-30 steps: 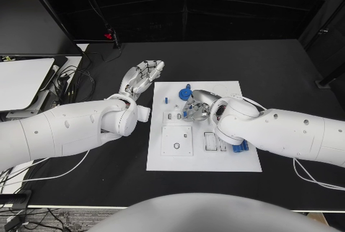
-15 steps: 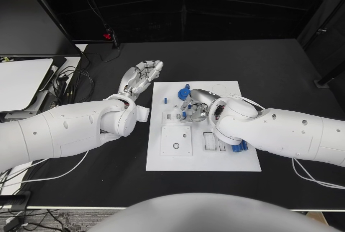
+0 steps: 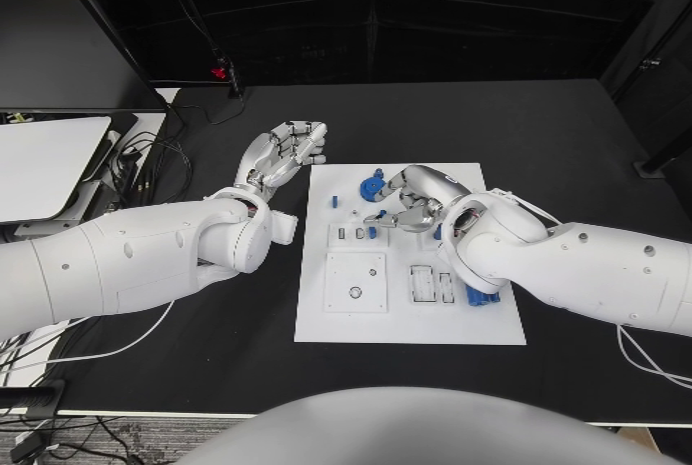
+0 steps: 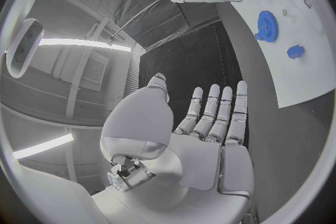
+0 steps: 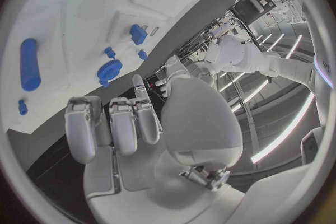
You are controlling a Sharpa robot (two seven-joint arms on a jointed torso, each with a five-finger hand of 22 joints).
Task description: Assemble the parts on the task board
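Light: your head view is evenly lit, dim beyond the black table [image 3: 577, 145] | Glare: white task board [image 3: 408, 325] bright, unclipped | Shadows: soft | Wrist views: heavy fisheye bending at rims, ceiling light strips streaking | Focus: sharp.
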